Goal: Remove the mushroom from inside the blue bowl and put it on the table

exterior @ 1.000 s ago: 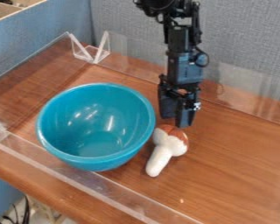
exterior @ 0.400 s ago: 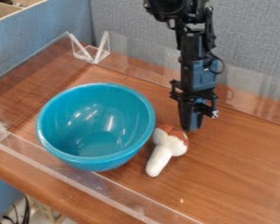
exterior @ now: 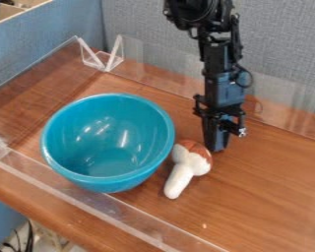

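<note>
The mushroom lies on its side on the table, just right of the blue bowl, its cream stem toward the front and its reddish-brown cap toward the back right. The bowl is empty. My gripper hangs nearly straight down just behind and right of the cap, above the tabletop. Its jaws are shut with nothing between them. It does not touch the mushroom.
Clear acrylic barriers run along the table's front and left edges, and another clear piece stands at the back left. A grey partition wall rises behind the table. Bare wood stretches to the right of the gripper.
The gripper, a second ago open right above the mushroom's cap, has closed empty and shifted right, away from the cap. The mushroom and bowl have not moved.
</note>
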`<state>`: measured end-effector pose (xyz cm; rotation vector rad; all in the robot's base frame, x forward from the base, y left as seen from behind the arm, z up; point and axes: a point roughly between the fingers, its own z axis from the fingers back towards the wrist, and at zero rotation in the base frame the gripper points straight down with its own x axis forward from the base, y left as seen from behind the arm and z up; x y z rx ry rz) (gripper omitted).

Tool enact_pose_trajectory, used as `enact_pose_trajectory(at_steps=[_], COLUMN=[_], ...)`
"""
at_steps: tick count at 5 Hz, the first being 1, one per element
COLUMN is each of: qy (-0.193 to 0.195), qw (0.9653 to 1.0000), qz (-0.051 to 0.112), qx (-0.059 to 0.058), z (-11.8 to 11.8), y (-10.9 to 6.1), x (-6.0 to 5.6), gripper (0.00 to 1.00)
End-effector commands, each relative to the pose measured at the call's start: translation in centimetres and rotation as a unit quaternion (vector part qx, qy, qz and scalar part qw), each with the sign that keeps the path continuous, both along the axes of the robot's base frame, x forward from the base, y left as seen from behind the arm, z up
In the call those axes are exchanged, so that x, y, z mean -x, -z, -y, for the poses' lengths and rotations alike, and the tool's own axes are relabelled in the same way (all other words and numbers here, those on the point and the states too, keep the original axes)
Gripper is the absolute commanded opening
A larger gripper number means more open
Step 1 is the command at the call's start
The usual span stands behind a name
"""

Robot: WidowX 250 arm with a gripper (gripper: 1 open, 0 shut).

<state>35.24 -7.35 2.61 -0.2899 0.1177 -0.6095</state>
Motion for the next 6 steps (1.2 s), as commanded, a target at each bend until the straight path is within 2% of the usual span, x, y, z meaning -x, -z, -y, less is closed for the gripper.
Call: enact_pose_trajectory(at_steps=[1, 4, 5, 6], qy=[0.025, 0.062, 0.074, 0.084], qw=[0.9993, 0.9973, 0.9963, 0.9954], qz=[0.027, 0.036, 0.037, 0.039], qx=[0.007, 0.017, 0.021, 0.025], z=[0.5, 1.9, 1.3, 0.5], y=[-2.2, -5.6, -5.6, -5.7], x=[-1.2, -3.0, -2.9, -2.8], gripper=[0.00, 0.00, 1.00, 1.00])
